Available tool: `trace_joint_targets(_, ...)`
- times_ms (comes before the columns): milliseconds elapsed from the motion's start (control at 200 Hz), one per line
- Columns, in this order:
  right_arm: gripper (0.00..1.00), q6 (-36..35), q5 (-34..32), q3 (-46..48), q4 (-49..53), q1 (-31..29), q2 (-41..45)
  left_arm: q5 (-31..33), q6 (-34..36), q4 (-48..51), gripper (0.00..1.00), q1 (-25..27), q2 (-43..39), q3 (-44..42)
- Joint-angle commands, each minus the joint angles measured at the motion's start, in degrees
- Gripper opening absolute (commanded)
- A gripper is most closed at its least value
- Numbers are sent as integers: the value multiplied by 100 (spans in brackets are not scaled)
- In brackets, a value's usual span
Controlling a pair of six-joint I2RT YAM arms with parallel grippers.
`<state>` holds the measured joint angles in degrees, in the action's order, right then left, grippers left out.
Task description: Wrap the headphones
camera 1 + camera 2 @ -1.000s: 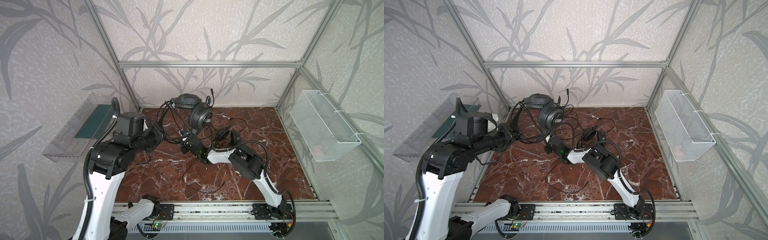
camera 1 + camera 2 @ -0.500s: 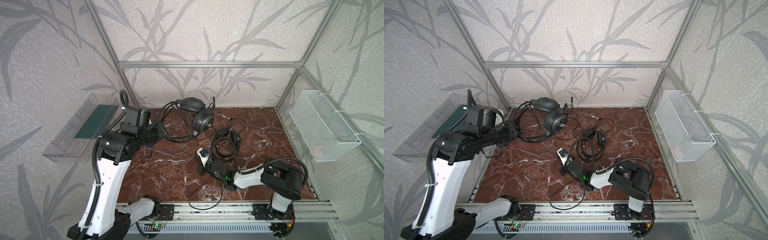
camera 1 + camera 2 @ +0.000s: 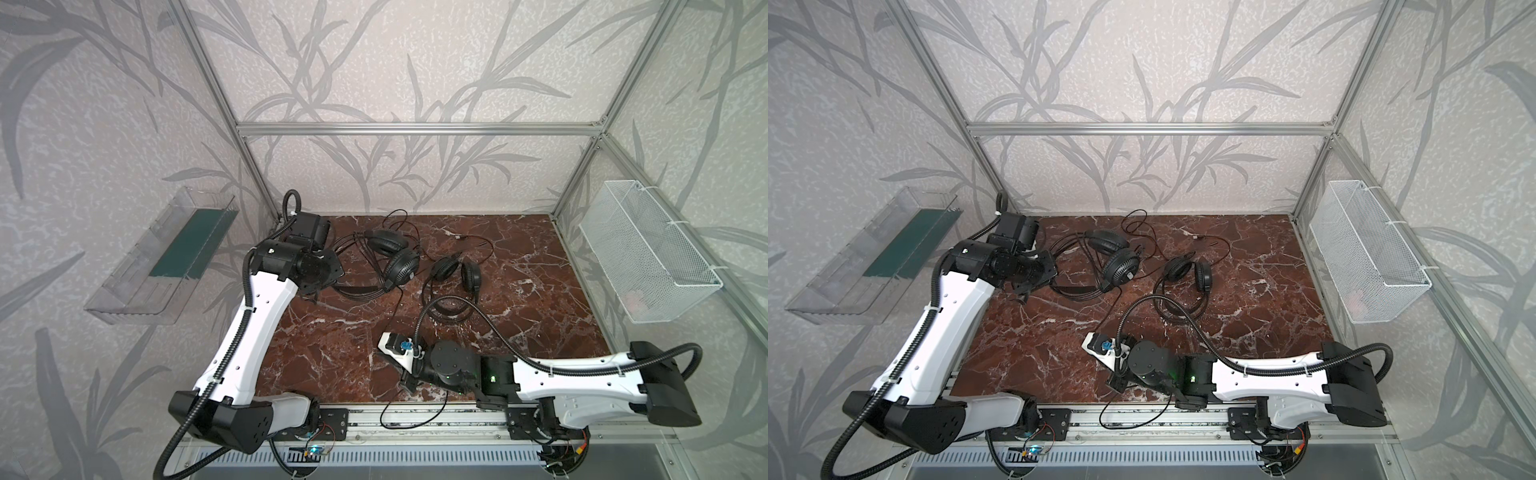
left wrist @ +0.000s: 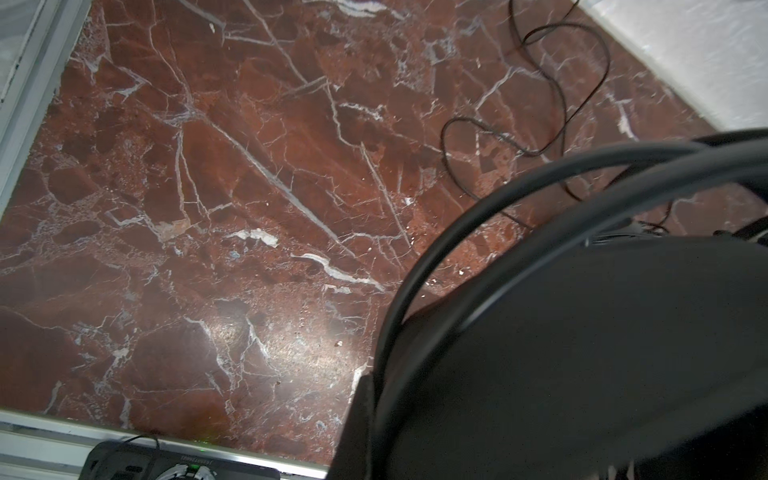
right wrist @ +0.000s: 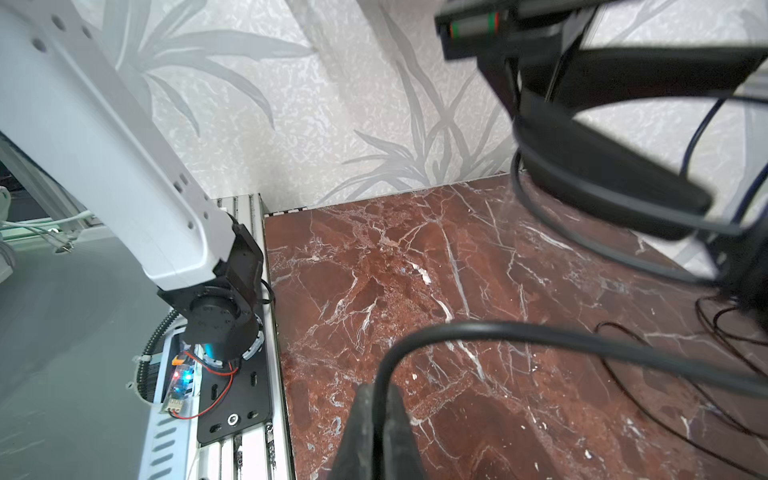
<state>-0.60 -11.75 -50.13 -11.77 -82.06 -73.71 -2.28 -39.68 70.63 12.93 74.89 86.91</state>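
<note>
Marble tabletop (image 3: 316, 345) open front-left; headphones (image 3: 401, 266) near rear edge.

The headphones (image 4: 582, 353) fill the lower right as a dark blur, their two headband wires (image 4: 419, 259) arcing up from the clamped left gripper (image 4: 368, 392). At upper right, a thin cable (image 4: 443, 139) loops across the red marble table (image 4: 249, 208).

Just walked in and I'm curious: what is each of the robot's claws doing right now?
Left gripper: closed, holding a headset's headband.
Right gripper: closed, pinching a black cable.
</note>
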Motion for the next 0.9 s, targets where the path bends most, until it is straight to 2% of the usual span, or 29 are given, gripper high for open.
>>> trace_joint_targets(0,0,-366,415,-487,2130,-293,258,155,155,-480,0,-57,-11,-86)
trace_joint_targets(50,0,-498,565,-663,2475,-384,394,184,208,-520,0,-101,38,-179)
trace_joint_targets(185,0,-629,1586,-1209,3501,-464,815,46,272,-767,0,-384,200,-497)
trace_joint_targets(345,0,-457,2613,-1500,4414,-512,1288,-126,225,-1056,0,-697,388,-685)
trace_joint_targets(510,0,-210,2965,-1690,4982,-620,1467,-89,243,-1151,0,-769,717,-639)
trace_joint_targets(685,0,-519,2121,-2287,5343,-926,1263,-184,333,-1221,0,-772,1016,-685)
trace_joint_targets(795,0,-1153,1491,-2897,5730,-930,999,-256,458,-1080,0,-695,1168,-742)
trace_joint_targets(900,0,-1824,834,-3601,6183,-930,545,-32,490,-1069,0,-437,1107,-924)
